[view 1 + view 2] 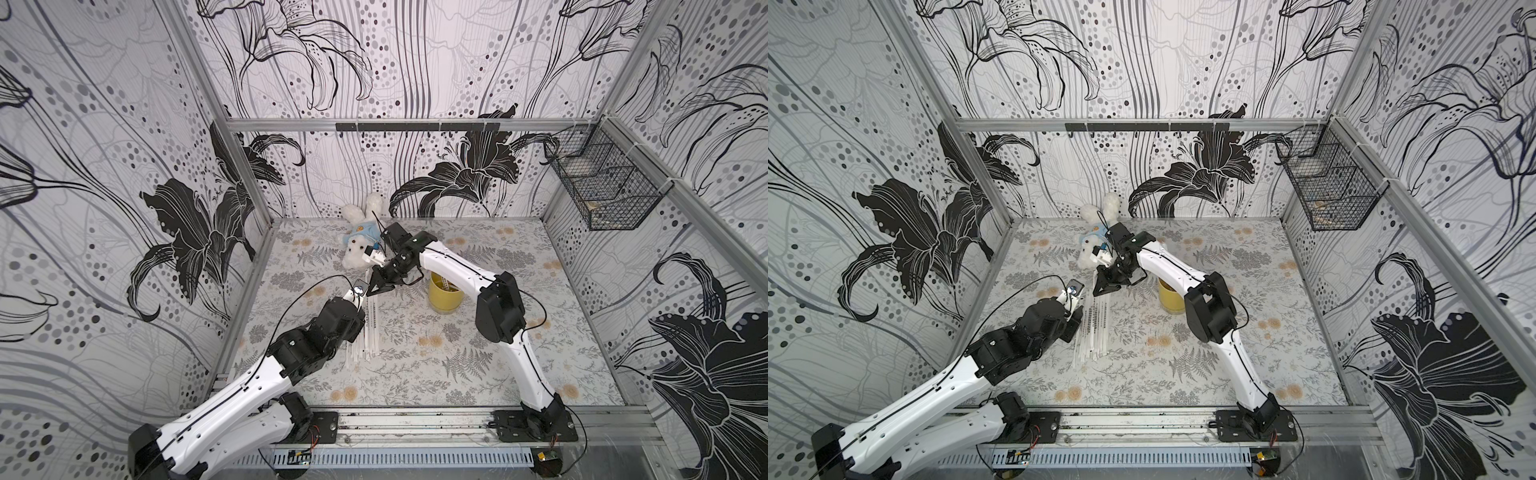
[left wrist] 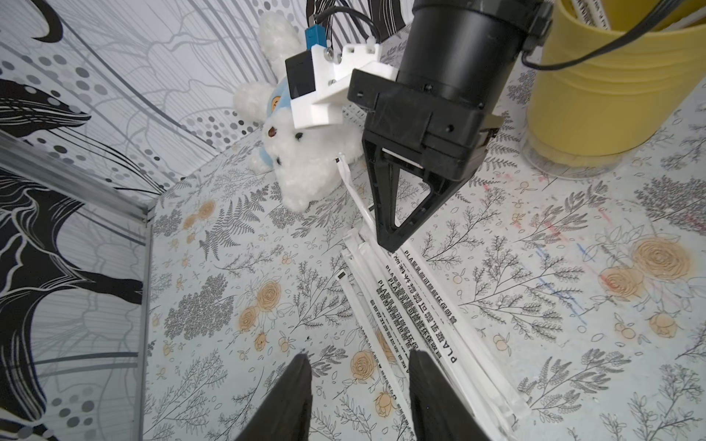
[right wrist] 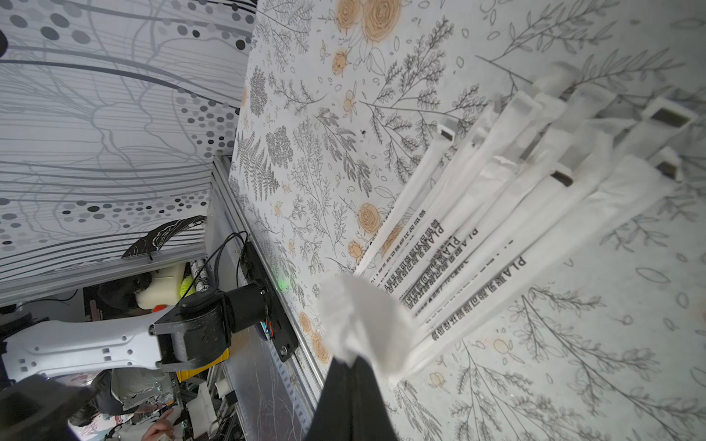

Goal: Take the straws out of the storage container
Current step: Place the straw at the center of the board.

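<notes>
A fanned bundle of white paper-wrapped straws (image 1: 368,332) (image 1: 1094,332) lies flat on the floral table, left of the yellow storage container (image 1: 444,297) (image 1: 1170,299). My right gripper (image 1: 370,292) (image 3: 351,366) is shut on a single straw, holding it up above the bundle. My left gripper (image 2: 359,366) stands open well above the table, and the straws (image 2: 412,317) run past one of its fingers. The storage container (image 2: 596,95) stands upright with a few straws (image 1: 446,284) still inside.
A white plush bunny (image 1: 361,237) (image 2: 301,164) lies at the back, just behind the right gripper. A black wire basket (image 1: 602,187) hangs on the right wall. The left wall's metal rail (image 2: 76,179) is close to the left arm.
</notes>
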`<state>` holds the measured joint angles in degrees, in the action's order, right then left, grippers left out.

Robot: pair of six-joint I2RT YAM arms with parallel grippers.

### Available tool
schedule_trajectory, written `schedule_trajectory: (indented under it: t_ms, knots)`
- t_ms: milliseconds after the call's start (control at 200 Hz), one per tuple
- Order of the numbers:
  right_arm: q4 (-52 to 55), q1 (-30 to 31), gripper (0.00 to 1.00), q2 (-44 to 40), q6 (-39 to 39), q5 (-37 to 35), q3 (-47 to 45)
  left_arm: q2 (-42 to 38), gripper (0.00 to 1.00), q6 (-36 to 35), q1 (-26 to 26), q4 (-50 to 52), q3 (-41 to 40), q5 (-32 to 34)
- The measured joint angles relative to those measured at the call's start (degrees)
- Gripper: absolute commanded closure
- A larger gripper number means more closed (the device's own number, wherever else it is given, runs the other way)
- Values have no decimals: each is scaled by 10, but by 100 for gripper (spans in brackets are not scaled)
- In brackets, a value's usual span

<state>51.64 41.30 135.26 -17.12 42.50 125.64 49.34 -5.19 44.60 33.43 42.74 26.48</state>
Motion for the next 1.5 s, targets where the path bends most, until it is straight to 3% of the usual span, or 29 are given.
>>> schedule_trajectory:
  t_ms: [386, 616, 1227, 1497]
  knots:
    - [5, 0, 95, 75, -11, 9, 37, 25, 52, -9, 0, 26, -2, 17]
    - [17, 0, 72, 95, -15, 9, 52, 26, 52, -11, 0, 27, -3, 21]
    - [22, -1, 72, 90, -16, -2, 63, 35, 52, -11, 0, 24, -3, 19]
    - [1, -7, 71, -37, 0, -57, 32, 25, 51, -8, 0, 5, -3, 21]
